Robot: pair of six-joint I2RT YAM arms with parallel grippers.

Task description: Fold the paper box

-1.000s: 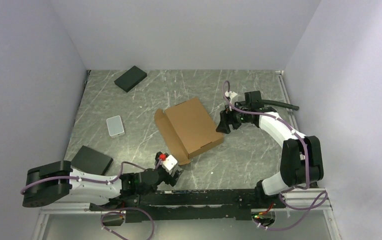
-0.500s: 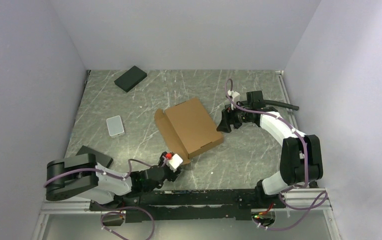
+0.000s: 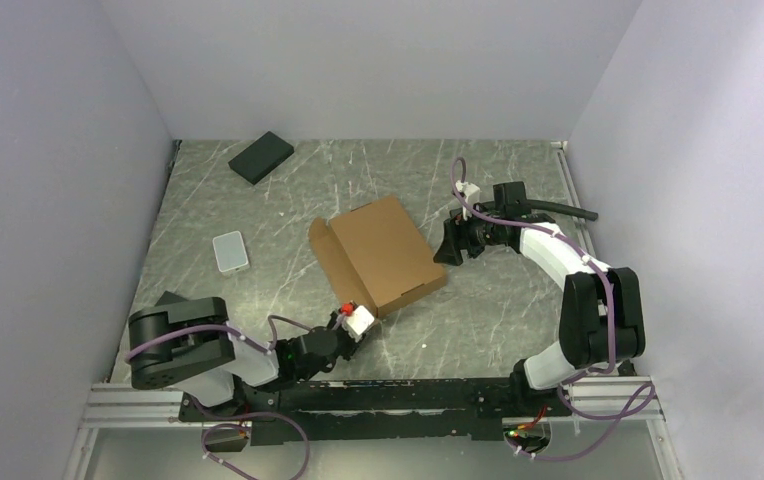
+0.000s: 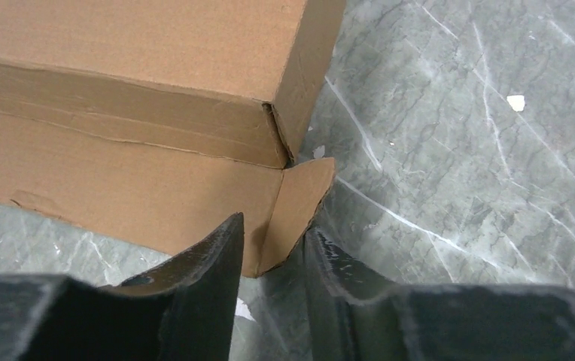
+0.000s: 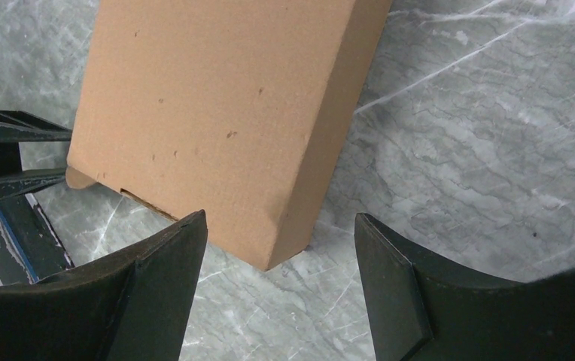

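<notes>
Left jaws straddle a tab of the paper box.

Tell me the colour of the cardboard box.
The box is plain brown, with no print. It shows best in the right wrist view.

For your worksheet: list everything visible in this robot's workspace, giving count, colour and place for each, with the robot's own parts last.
paper box: one, brown, lying flat mid-table.
black pads: two, black; one far left, one near left, partly behind the left arm.
grey tile: one, pale grey, left of the box.
black tube: one, black, far right edge.
table: one, grey marbled.
left fingers: two, black, either side of the box's near corner tab.
right fingers: two, black, spread wide at the box's right corner.
</notes>
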